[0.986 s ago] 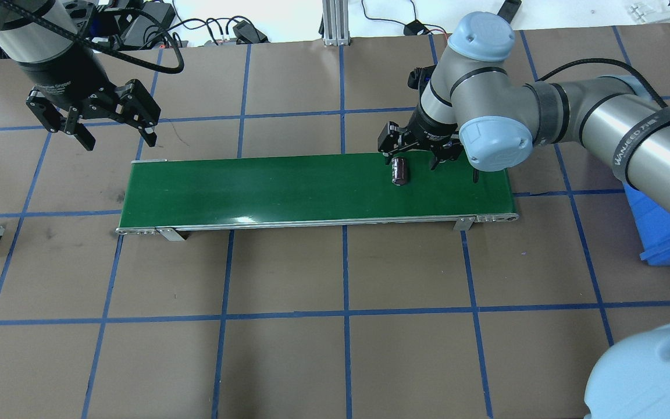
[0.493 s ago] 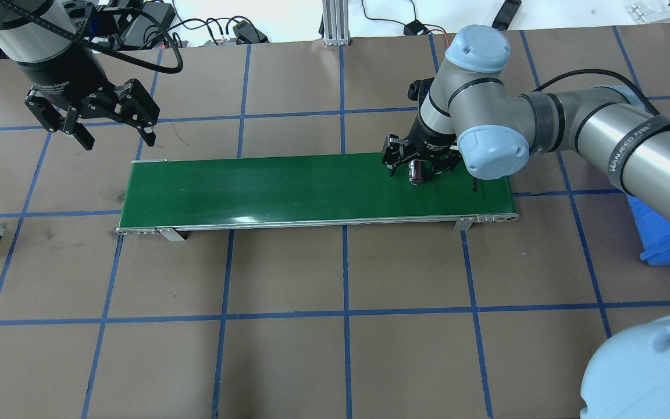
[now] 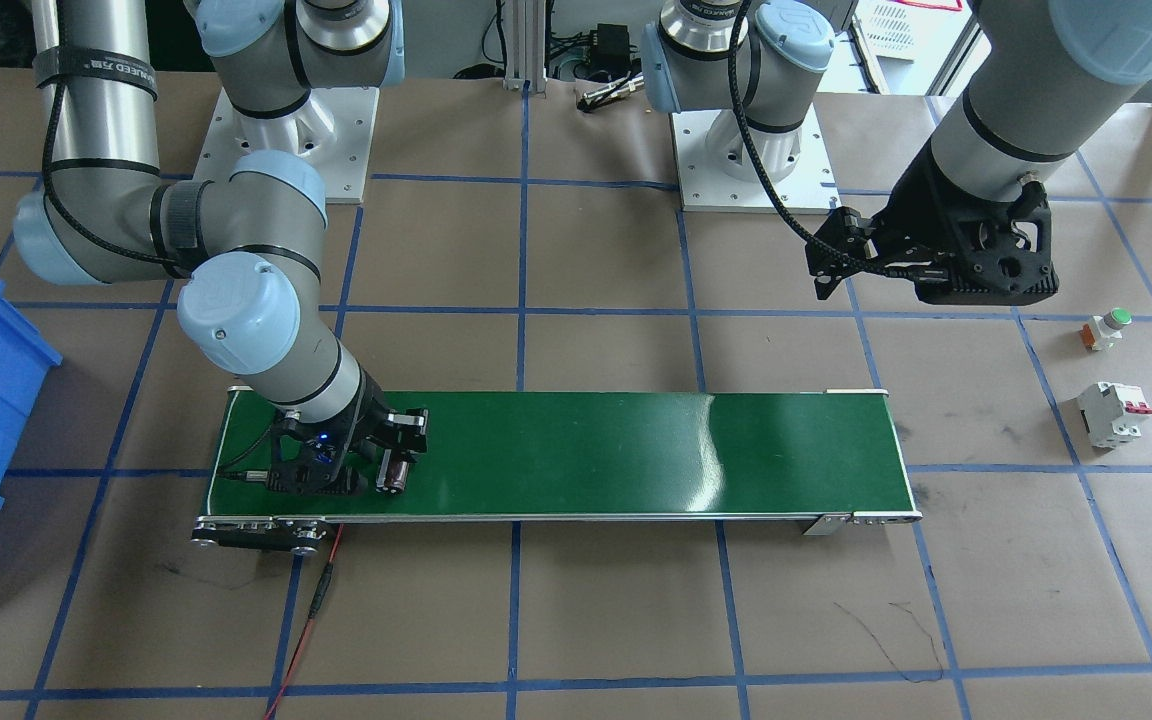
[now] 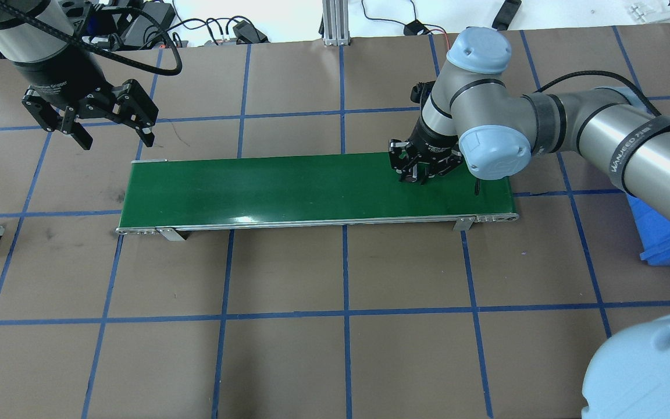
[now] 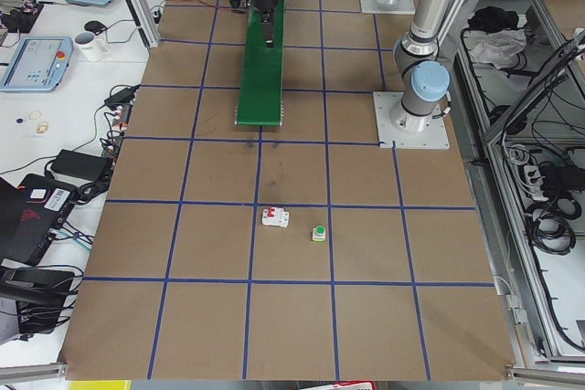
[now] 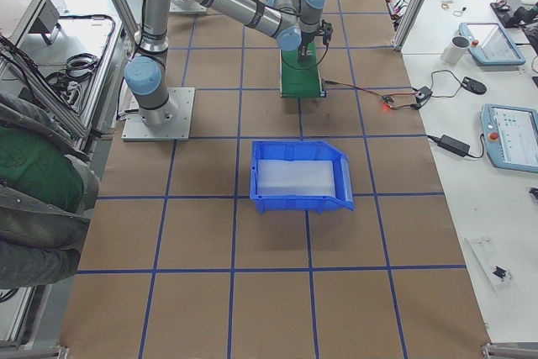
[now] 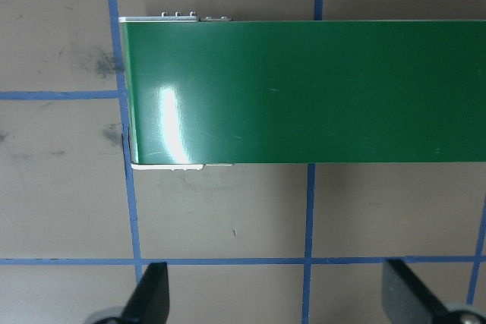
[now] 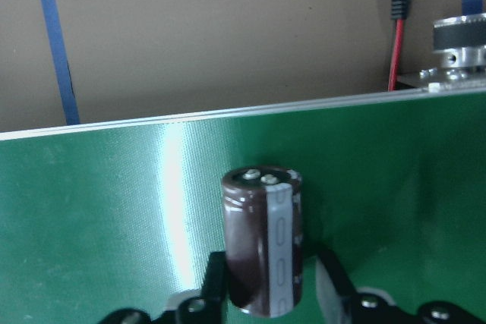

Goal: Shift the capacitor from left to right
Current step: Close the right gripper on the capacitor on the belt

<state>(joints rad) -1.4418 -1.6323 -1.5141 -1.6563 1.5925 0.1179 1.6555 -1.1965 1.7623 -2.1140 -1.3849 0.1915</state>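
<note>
The capacitor (image 8: pixel 262 240) is a dark brown cylinder with a grey stripe. It lies on the green conveyor belt (image 4: pixel 282 186) near the belt's right end in the overhead view (image 4: pixel 412 178). My right gripper (image 4: pixel 417 174) is down on the belt, closing on the capacitor; its fingers (image 8: pixel 330 282) are on both sides but don't hold it yet. The front view shows the same. My left gripper (image 4: pixel 116 139) is open and empty, hovering above the table behind the belt's left end; its fingertips (image 7: pixel 152 294) show spread wide.
A blue bin (image 4: pixel 666 233) stands right of the belt, also in the right side view (image 6: pixel 298 176). A white breaker (image 3: pixel 1114 413) and a green-capped push button (image 3: pixel 1106 328) lie on the table's left side. A red cable (image 3: pixel 321 590) runs from the belt's right end.
The capacitor travelled right along the belt to between the right gripper's fingers. The right gripper lowered and began closing from wide open around it. The left gripper barely moved.
</note>
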